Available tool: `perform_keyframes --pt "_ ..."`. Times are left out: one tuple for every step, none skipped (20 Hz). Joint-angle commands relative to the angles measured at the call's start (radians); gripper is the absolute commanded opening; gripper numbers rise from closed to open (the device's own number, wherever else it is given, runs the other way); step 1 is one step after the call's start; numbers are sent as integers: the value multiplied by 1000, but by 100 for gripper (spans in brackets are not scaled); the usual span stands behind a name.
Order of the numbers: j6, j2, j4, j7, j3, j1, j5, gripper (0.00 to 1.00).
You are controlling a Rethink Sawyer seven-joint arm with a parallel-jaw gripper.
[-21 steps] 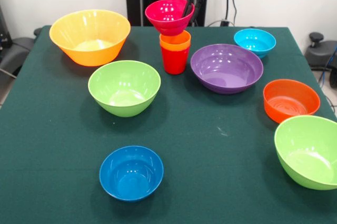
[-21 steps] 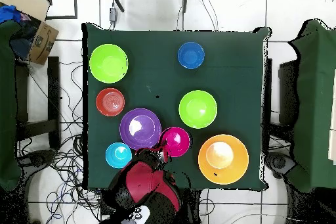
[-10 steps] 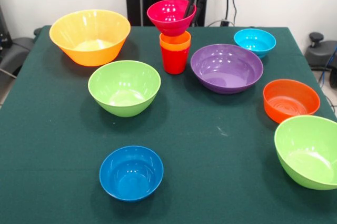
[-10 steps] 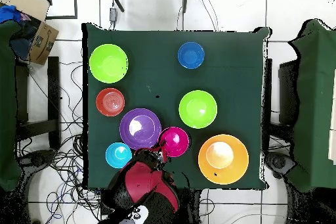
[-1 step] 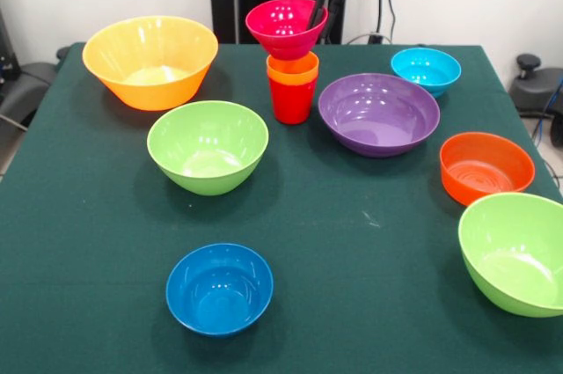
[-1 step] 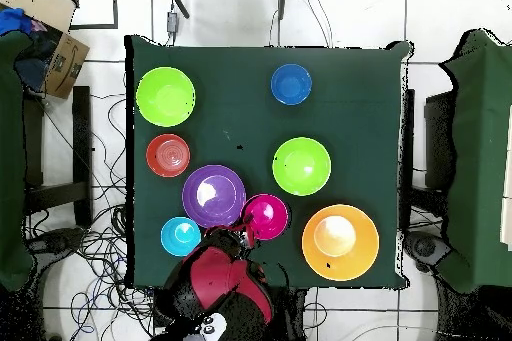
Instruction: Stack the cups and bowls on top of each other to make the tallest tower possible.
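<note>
On green cloth, jaws pinch the glossy pink bowl above nested cups.

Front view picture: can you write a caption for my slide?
Robot gripper at the pink bowl above stacked orange and red cups, seven bowls spread around on the green table.

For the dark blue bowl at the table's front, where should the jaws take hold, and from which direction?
Probably the rim, coming straight down from above. The dark blue bowl sits upright with its mouth open upward and stands alone on the green table, so one jaw can go inside and one outside its thin wall. Its rounded, glossy sides taper downward and offer little to a sideways grasp.
</note>
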Motion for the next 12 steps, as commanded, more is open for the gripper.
perform_keyframes --pt "-25 51 50 184 122 -2 33 0" --pt "-27 51 51 187 122 -1 34 0" --pt "-31 51 51 189 124 -3 33 0" --pt "-36 51 52 194 125 -3 34 0" --pt "-45 54 53 199 126 -4 34 0" --pt "-55 56 54 204 128 -4 35 0" --pt "-65 58 55 209 129 -5 35 0" --pt "-73 60 56 213 130 -6 35 0" --pt "-78 62 56 217 131 -6 35 0" --pt "-82 64 55 219 132 -6 34 0" --pt "-85 65 55 222 132 -6 33 0" --pt "-87 66 53 224 132 -6 32 0"
